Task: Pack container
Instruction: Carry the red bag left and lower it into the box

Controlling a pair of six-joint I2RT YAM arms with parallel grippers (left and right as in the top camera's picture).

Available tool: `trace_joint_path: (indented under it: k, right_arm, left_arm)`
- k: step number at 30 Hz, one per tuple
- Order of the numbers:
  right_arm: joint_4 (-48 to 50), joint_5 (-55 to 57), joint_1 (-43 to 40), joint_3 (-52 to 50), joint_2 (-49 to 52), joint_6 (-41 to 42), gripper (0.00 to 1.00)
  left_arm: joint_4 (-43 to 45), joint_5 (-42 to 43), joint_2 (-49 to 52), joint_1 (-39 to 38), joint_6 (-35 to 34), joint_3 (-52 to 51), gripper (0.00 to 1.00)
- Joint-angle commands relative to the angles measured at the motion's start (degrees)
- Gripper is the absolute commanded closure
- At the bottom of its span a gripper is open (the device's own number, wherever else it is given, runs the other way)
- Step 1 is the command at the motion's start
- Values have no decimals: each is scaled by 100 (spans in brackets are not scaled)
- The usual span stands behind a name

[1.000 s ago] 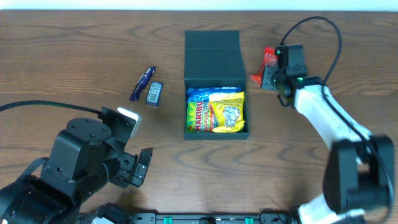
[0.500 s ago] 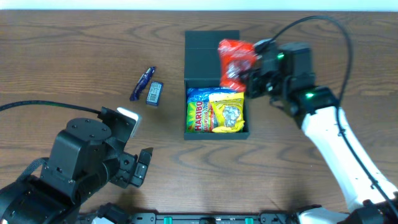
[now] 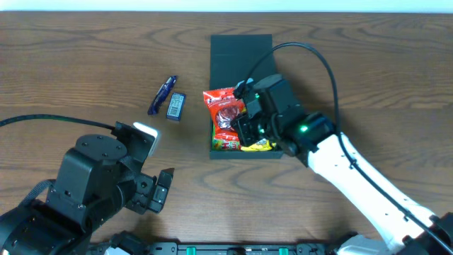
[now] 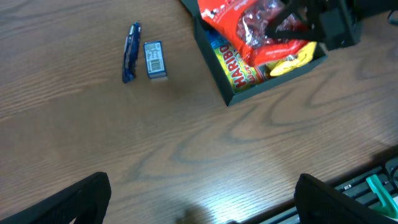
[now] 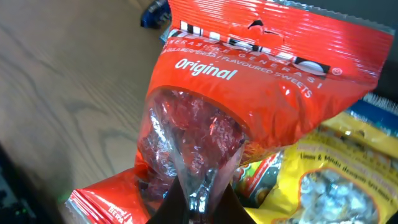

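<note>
Above the middle of the table (image 3: pixel 85 64), reaches in from the right with the right gripper (image 3: pixel 244 122), clamped on a glossy, crinkled red candy bag (image 3: pixel 225 110) over the matte teal rectangular container (image 3: pixel 244 154), lid flap open. Near left, holds the left gripper (image 4: pixel 202 202) over the wood grain, fingers wide apart.

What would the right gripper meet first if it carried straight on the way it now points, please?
Probably the candy bags in the container, under the red bag that the right gripper holds; depth is unclear.

In the container (image 3: pixel 241 53), the red candy bag (image 3: pixel 225 113) hides most Haribo bags (image 4: pixel 239 73).
</note>
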Motion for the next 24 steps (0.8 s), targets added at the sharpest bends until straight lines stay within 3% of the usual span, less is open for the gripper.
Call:
trace_joint_path:
  k: [1,24]
  right_arm:
    - [-26,669,219,20,127,577,98]
    - [-188,1147,385,15,1204,1255,98]
  left_arm:
    - [-26,-2,2,17,-39,72,5]
    - [-26,-2,2,17,-39,72,5]
